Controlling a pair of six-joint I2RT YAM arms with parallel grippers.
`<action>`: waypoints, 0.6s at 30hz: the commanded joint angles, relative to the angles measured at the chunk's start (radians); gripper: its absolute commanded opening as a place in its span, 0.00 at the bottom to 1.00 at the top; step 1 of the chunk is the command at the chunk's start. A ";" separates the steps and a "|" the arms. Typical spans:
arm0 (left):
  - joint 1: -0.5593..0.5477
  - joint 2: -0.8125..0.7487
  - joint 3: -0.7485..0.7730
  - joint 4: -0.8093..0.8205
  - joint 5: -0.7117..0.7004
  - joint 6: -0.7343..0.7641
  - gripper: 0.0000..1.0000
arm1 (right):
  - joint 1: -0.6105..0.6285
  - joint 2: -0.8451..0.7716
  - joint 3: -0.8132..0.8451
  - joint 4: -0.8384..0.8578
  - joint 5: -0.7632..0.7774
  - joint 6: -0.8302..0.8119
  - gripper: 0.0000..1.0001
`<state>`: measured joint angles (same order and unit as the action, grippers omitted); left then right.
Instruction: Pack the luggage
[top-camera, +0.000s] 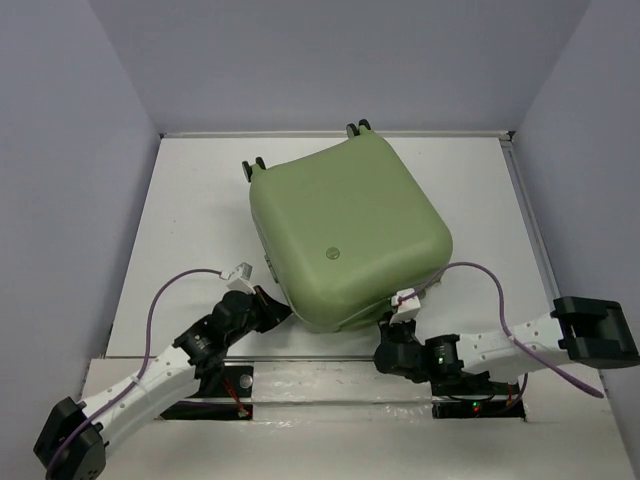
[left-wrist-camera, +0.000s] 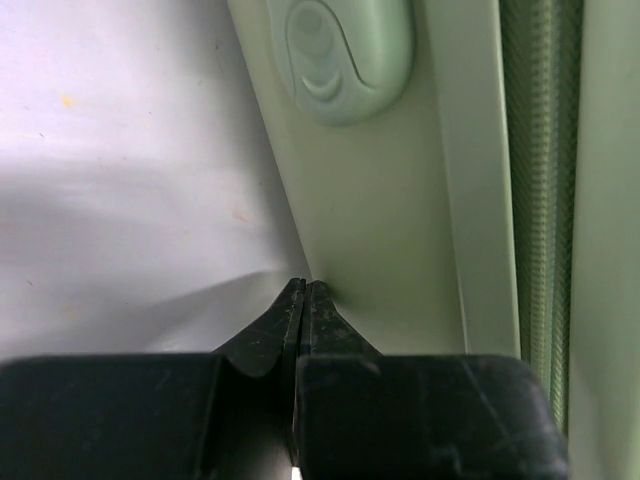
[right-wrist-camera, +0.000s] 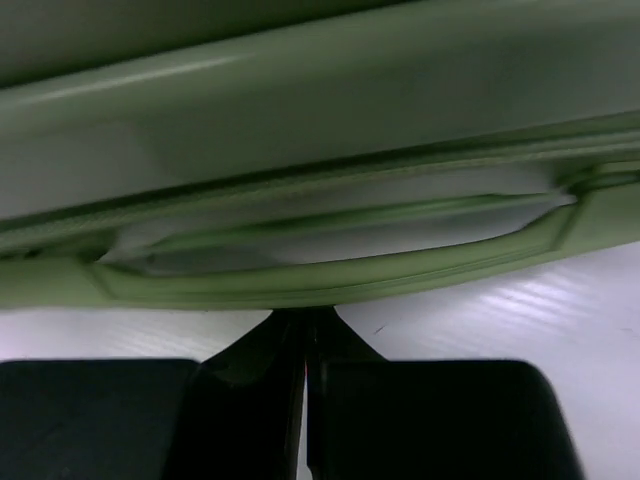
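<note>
The luggage (top-camera: 350, 235) lies shut and flat on the white table (top-camera: 190, 210), directly ahead of both sets of fingers. It is a large, pale olive-green hard shell with rounded corners. A small round logo (top-camera: 332, 253) sits on its upper face, and its dark wheels (top-camera: 358, 128) are on the edge farthest from the fingers. The left gripper (left-wrist-camera: 305, 290) has its fingers pressed together on nothing, the tips right at the foot of the case's side wall where it meets the table. Above the tips on that wall is a moulded oval pad (left-wrist-camera: 345, 50), and to their right runs a ribbed green zipper band (left-wrist-camera: 540, 200). The right gripper (right-wrist-camera: 305, 318) is likewise pinched together and empty, its tips just under the recessed carry handle (right-wrist-camera: 330, 262) on the near side.
</note>
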<state>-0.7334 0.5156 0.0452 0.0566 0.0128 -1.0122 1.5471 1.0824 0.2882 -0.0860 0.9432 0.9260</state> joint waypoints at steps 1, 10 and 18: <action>-0.004 0.038 0.019 0.097 -0.053 -0.003 0.06 | 0.015 0.112 0.005 0.210 0.432 0.114 0.07; -0.008 0.058 0.025 0.132 -0.062 -0.003 0.06 | -0.038 0.194 0.138 0.200 0.510 0.135 0.07; -0.008 0.040 0.073 0.127 -0.091 0.020 0.06 | -0.147 0.278 0.324 0.261 0.245 -0.111 0.07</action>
<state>-0.7341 0.5690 0.0551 0.1379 -0.0292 -1.0115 1.4300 1.3331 0.4862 0.0219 1.2358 0.9470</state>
